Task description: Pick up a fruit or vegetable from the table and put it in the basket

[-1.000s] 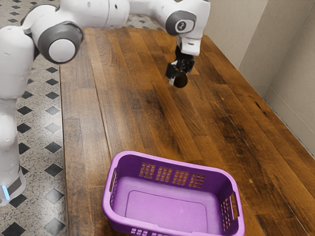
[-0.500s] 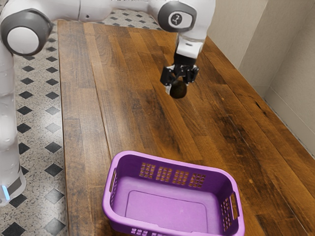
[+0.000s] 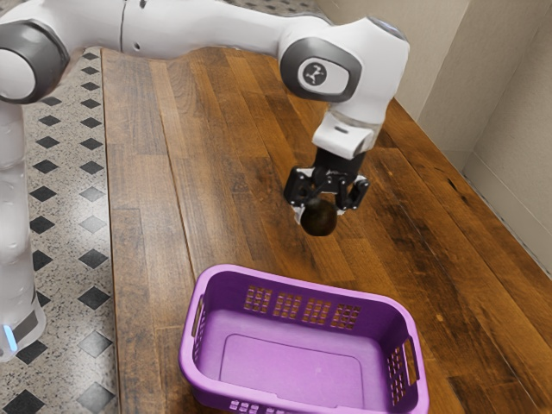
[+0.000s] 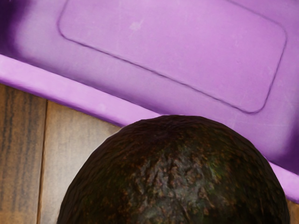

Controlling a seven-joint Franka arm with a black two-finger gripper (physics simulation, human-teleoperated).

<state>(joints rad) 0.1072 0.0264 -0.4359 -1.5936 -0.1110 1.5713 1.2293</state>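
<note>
My black gripper (image 3: 324, 211) is shut on a dark, rough-skinned avocado (image 3: 319, 218), held above the wooden table just beyond the basket's far rim in the exterior view. The purple basket (image 3: 293, 358) stands on the table at the bottom of that view, with nothing inside it. In the wrist view the avocado (image 4: 180, 175) looms large under my hand and hides part of the rim of the basket (image 4: 93, 95), whose floor lies past it.
The wooden table (image 3: 233, 164) stretches under and behind my arm. A pale wall (image 3: 509, 112) runs beyond its edge at the exterior view's right, and a tiled floor (image 3: 78, 224) lies at the left.
My gripper has travelled with the avocado toward the basket, down and slightly to the right in the exterior view. The basket has stayed put.
</note>
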